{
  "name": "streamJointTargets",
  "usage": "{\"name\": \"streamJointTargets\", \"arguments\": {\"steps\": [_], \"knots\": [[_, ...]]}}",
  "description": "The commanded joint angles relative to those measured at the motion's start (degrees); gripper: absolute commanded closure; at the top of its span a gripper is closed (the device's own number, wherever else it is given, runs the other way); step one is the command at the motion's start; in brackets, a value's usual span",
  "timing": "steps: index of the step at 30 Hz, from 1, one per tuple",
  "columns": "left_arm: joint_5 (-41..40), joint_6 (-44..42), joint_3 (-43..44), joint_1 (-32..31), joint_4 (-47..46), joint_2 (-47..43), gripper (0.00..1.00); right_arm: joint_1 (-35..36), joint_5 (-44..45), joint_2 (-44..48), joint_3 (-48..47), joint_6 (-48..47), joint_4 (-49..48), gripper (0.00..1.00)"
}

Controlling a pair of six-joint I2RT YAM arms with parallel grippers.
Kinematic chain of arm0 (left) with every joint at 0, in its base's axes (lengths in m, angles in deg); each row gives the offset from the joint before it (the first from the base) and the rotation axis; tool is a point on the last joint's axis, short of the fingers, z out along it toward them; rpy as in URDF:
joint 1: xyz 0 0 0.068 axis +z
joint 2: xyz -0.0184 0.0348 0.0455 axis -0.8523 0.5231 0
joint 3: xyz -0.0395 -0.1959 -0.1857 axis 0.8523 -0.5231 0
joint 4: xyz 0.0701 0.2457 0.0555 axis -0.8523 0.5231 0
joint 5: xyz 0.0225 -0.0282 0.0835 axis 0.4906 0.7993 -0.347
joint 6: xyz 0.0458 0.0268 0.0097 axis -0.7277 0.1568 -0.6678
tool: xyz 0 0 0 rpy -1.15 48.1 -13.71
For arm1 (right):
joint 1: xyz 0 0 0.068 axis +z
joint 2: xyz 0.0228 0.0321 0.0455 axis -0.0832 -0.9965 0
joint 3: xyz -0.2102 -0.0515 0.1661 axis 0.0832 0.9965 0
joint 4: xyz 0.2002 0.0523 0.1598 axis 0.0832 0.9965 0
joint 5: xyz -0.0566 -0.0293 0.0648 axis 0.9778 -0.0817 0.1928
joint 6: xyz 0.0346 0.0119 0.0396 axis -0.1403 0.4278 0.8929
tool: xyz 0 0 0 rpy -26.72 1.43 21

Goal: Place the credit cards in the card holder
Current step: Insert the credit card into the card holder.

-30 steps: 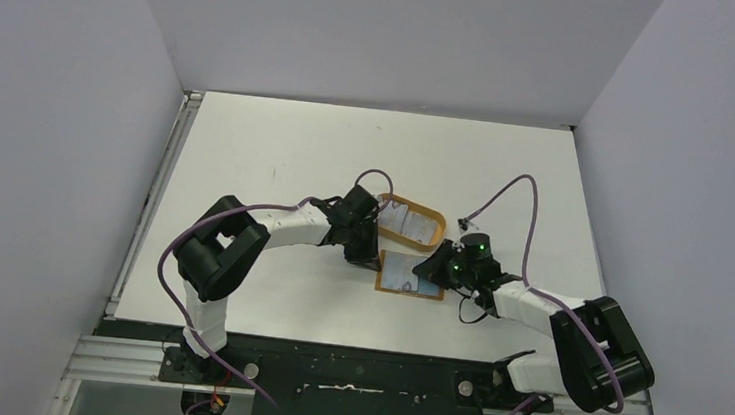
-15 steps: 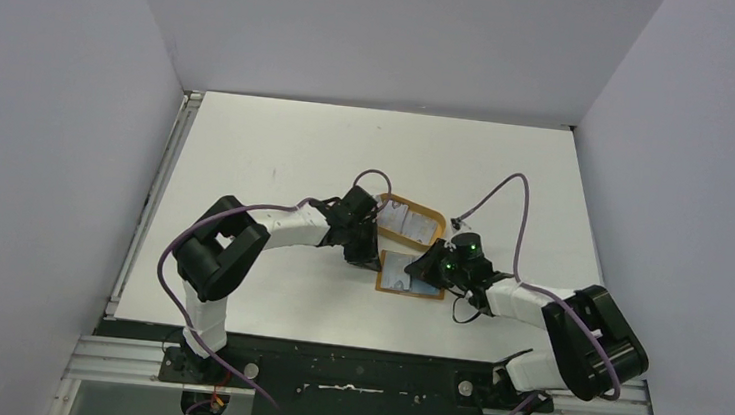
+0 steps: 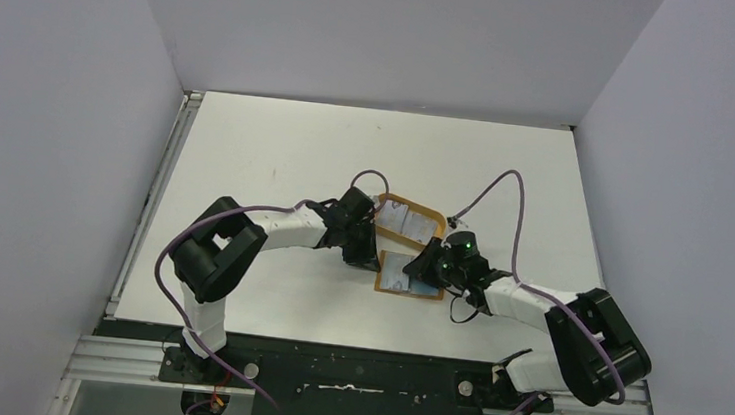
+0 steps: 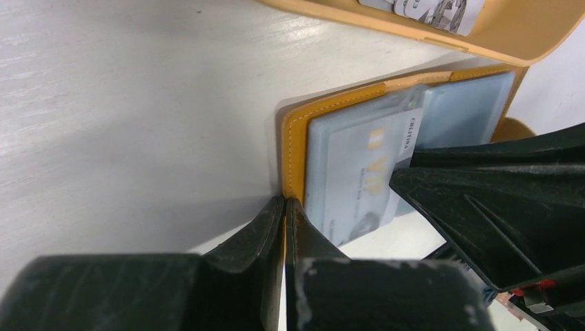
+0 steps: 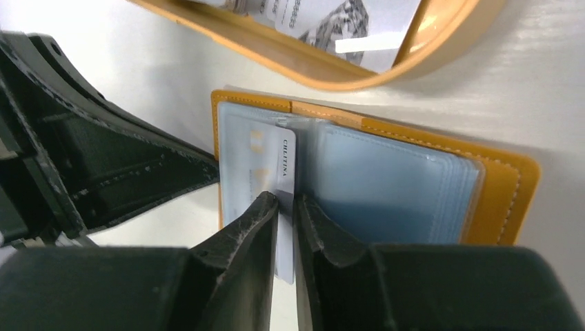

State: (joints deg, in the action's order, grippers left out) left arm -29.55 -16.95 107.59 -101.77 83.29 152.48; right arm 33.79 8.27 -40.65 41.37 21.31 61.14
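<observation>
The orange-brown card holder [image 3: 408,274] lies open on the table, clear pockets up. My left gripper [image 4: 284,204] is shut on the holder's [image 4: 295,141] left cover edge. My right gripper [image 5: 284,200] is slightly open at the edge of a pale credit card [image 5: 284,169]; most of the card lies in the left clear pocket of the holder [image 5: 421,179]. The same card shows in the left wrist view [image 4: 359,176]. More cards [image 3: 408,221] lie in the tray behind.
An oval tan-rimmed tray [image 3: 425,213] sits just behind the holder, touching or nearly touching it; it also shows in the right wrist view [image 5: 414,55]. Both grippers meet over the holder, close to each other. A side rail [image 3: 147,218] runs along the table's left edge.
My right gripper has moved left and a little farther onto the holder, pushing the card in. The left arm has shifted only slightly.
</observation>
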Motion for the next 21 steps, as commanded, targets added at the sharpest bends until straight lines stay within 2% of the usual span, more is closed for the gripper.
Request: {"name": "streamJointTargets", "arguments": {"steps": [1,6,12,15,21], "knots": [[-1.94,-0.5,-2.09,-0.07,1.39,-0.67,1.0,1.3,3.35,4.42,-1.92,-3.03,7.89,0.77],[-1.91,-0.58,-1.95,0.19,1.46,-0.75,1.0,1.32,4.7,7.83,-3.92,-4.49,13.52,0.6],[-1.9,-0.63,-1.94,0.16,1.61,-0.95,1.0,1.39,5.72,8.62,-5.81,-5.7,18.01,0.57],[-2.16,-0.73,-2.03,0.28,1.76,-1.4,1.0,1.4,6.46,8.53,-6.66,-6.24,19.7,0.6],[-2.04,-0.86,-1.85,0.38,1.81,-1.31,1.0,1.45,4.77,5.17,-7.87,-7.28,19.06,0.81]]}}
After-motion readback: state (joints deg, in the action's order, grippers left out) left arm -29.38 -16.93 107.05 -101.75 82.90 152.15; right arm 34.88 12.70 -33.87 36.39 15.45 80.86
